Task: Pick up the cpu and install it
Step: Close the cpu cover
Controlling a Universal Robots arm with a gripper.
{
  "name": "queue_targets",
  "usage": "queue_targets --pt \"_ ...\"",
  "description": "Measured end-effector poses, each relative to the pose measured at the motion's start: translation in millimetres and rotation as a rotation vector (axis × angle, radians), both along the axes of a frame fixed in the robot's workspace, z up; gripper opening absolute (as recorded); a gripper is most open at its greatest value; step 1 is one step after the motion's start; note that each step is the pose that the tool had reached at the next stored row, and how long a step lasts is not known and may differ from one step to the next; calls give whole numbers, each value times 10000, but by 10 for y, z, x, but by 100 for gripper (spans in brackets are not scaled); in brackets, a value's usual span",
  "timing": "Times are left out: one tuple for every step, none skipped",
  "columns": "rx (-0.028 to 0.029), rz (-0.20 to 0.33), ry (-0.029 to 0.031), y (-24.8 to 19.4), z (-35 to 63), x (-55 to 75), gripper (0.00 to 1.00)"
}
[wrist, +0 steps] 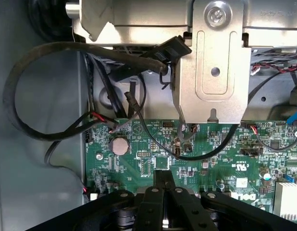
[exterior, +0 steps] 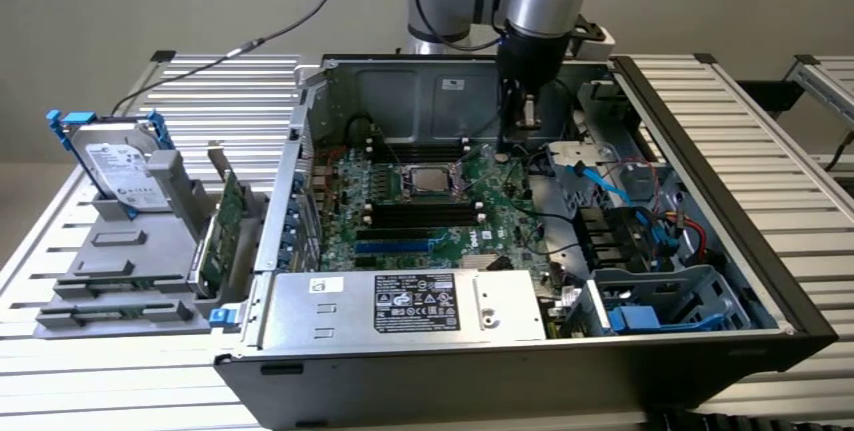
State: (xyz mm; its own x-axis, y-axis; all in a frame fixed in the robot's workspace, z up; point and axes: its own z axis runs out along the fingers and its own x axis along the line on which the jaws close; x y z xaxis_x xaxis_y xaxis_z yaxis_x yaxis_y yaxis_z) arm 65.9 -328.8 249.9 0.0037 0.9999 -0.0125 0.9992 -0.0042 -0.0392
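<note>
Gripper (exterior: 510, 143), closed on nothing, hangs to the exterior view's right of the cpu (exterior: 427, 177), lying flat in its socket (exterior: 400, 178), apparently installed.

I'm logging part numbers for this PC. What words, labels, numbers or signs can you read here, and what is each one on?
No text here is clear enough to quote.
Black and white label on the power supply: print and marks too small to read.
Label on the hard drive: blurred, unreadable.
Small sticker on the back wall of the case: unreadable.
White lettering on the motherboard: too small to read.
</note>
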Motion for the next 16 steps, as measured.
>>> queue_targets --pt "1 0 -30 -1 -11 -5 11" --pt "-2 0 -39 -4 -12 -17 11" --pt "-1 0 -40 -6 -13 -35 11" --pt "-5 3 -43 -7 -12 -54 11" --pt "-7 5 -42 -9 -12 -75 11" --pt "-8 4 -41 -11 -11 -102 11" --pt "5 0 -40 -16 -15 -220 11" --pt "0 1 -36 -17 -13 -250 11" --pt "3 0 -35 -18 -14 -279 11" --pt "0 1 -30 -18 -13 -304 11" --pt "0 0 -26 -18 -13 -332 11" --pt "1 1 -23 -18 -14 -359 11" --pt "-1 1 -18 -19 -13 -386 11" --pt "0 0 -13 -20 -13 -434 11" --pt "1 2 -2 -24 -14 -566 11" --pt "-1 1 33 -26 -13 -695 11"
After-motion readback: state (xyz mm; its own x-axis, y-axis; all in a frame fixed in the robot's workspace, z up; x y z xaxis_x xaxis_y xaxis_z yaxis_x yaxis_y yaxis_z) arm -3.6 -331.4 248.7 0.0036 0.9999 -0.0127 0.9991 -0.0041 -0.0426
